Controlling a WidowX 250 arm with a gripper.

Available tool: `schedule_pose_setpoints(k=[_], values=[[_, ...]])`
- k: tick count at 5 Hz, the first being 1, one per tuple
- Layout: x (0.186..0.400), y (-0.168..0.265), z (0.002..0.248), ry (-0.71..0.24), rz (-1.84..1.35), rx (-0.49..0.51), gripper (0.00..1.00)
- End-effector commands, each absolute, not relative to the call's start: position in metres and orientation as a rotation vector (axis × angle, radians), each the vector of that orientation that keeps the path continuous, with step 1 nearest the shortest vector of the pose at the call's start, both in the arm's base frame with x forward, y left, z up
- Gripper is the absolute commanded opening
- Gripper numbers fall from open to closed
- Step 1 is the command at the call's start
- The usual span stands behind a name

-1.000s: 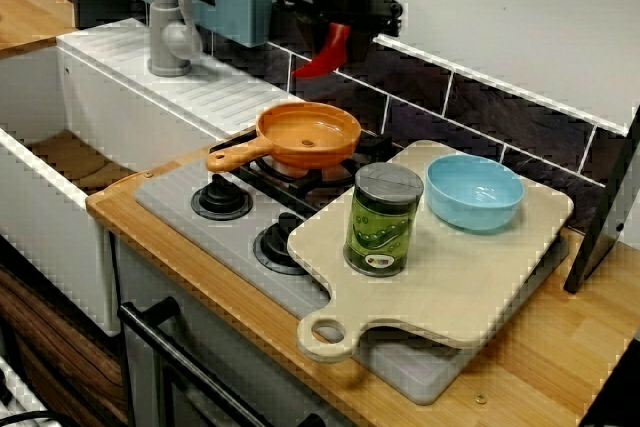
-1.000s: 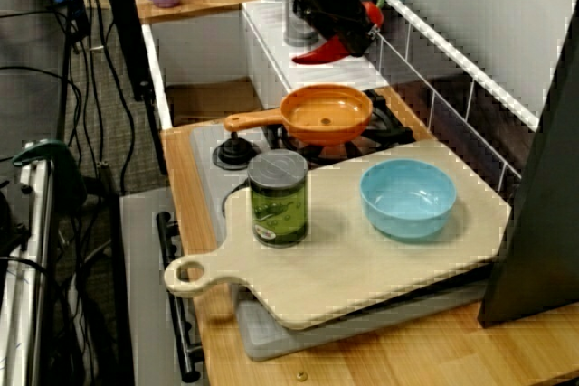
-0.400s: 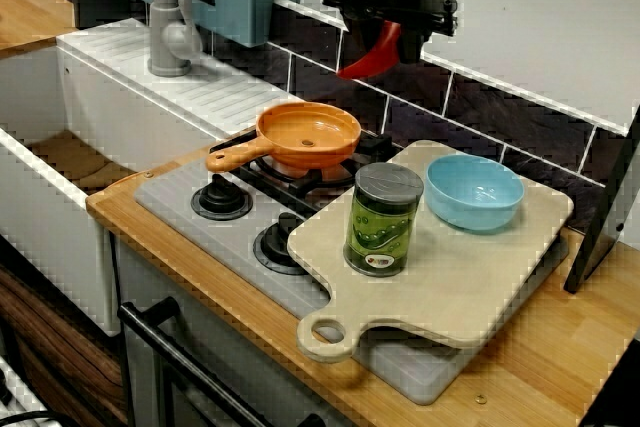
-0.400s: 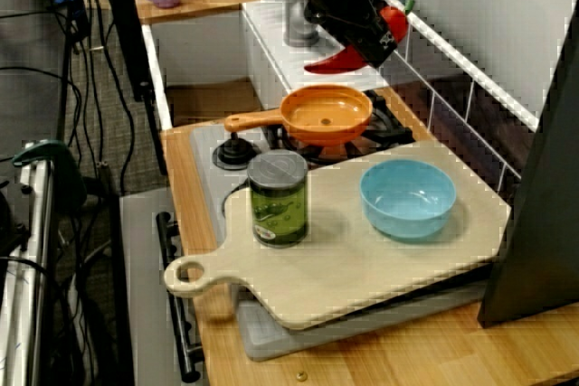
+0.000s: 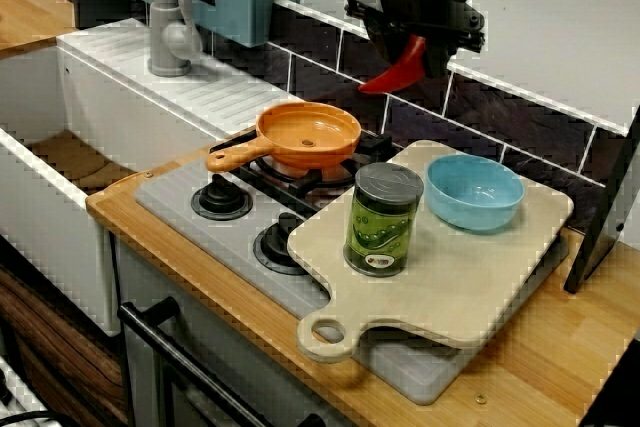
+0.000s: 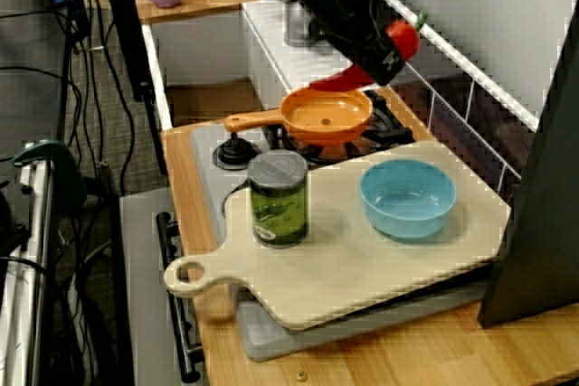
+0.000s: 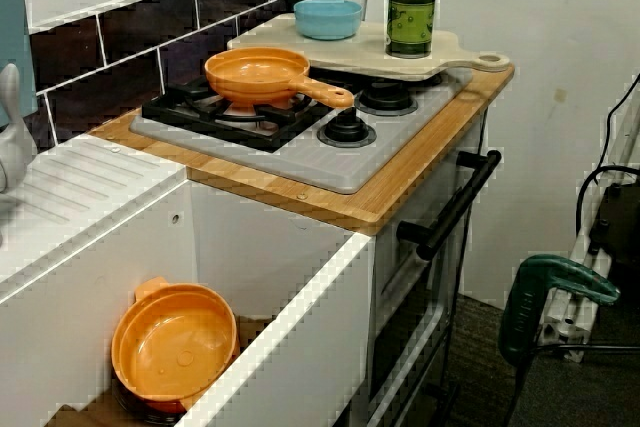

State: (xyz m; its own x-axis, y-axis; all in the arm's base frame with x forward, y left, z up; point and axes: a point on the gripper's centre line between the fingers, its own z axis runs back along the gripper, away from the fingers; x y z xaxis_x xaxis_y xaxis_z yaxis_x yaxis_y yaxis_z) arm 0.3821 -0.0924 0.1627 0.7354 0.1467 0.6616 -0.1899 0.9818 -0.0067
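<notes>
black gripper, clamped on a red pepper, hangs pointing down, above and behind the orange pan.

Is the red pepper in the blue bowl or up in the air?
Up in the air: the end effector grips the red pepper; the blue bowl is empty.

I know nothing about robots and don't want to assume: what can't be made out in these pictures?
View facing the tiles: dark housing and the held red pepper hide the fingertips of the gripper.
View from the sink end: the top edge cuts off the gripper; only a bit of red pepper shows.
All views: label on the green can too small to read.
Same view: the orange pot in the sink covers something dark beneath.
</notes>
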Motion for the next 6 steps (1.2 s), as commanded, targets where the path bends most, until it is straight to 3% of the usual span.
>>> schedule_pose_setpoints(k=[1,6], values=[[0.373,-0.118,0.187,-0.774,0.157,0.001,0.00],[0.373,-0.156,0.150,-0.705,0.115,0.020,0.00]])
